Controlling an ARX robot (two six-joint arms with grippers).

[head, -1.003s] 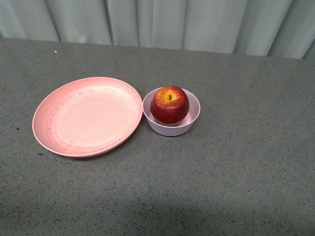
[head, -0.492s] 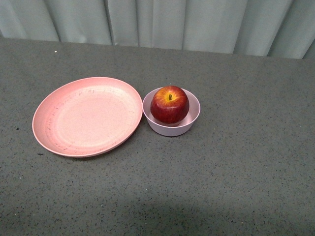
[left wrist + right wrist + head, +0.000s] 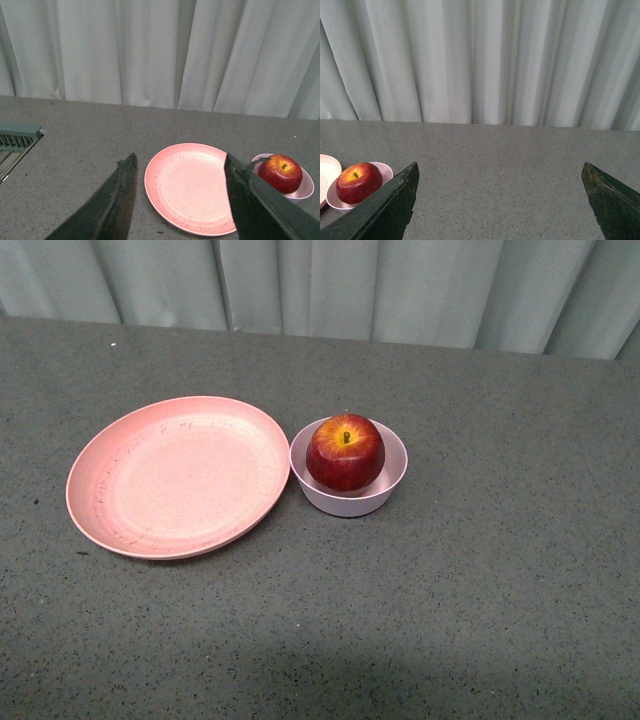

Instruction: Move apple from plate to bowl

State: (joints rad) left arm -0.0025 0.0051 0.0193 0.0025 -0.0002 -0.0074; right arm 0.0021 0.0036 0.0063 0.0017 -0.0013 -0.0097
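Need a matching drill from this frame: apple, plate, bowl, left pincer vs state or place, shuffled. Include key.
Things:
1. apple
2. plate
3. bowl
4. left pincer

States:
A. holds nothing, beside the bowl
B. open, raised above the table
C. sits in the bowl
D. holds the apple

Pairs: 1-C, 2-A, 3-D, 4-B
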